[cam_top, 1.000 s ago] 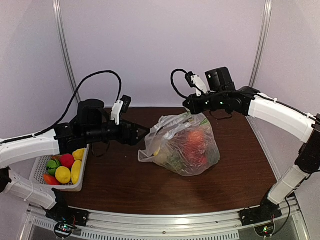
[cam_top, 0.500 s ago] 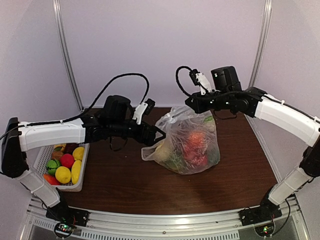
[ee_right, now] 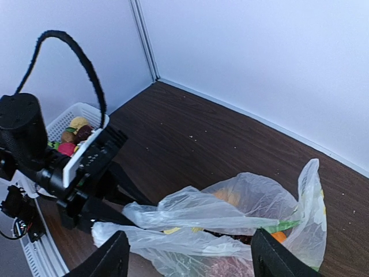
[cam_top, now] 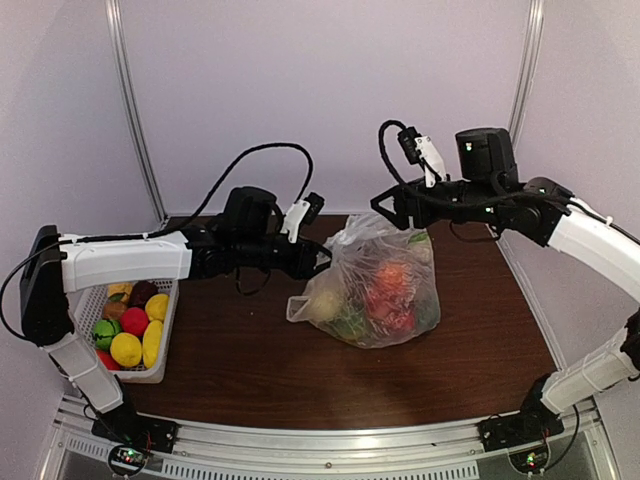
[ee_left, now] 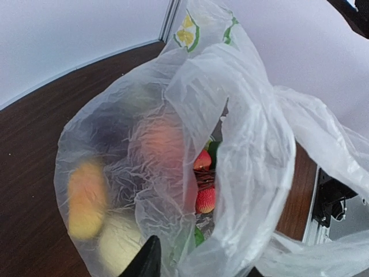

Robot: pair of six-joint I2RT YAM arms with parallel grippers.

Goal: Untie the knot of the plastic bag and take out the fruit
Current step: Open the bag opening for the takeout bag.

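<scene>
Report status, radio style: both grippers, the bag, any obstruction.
Right gripper open above plastic bag, holding nothing. Left gripper at bag's rim, grip unclear. Bag mouth open, fruit inside. Loose folds partly cover fruit.

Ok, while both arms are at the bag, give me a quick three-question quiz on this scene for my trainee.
1. True or false: the right gripper is clamped on the plastic bag.
2. In the top view, the white basket sits: A) left of the bag, B) right of the bag, C) behind the bag.
3. Which gripper is down at the bag's side edge?

Key
1. False: its jaws stand open above the bag.
2. A.
3. The left gripper, at the bag's left edge.
</scene>
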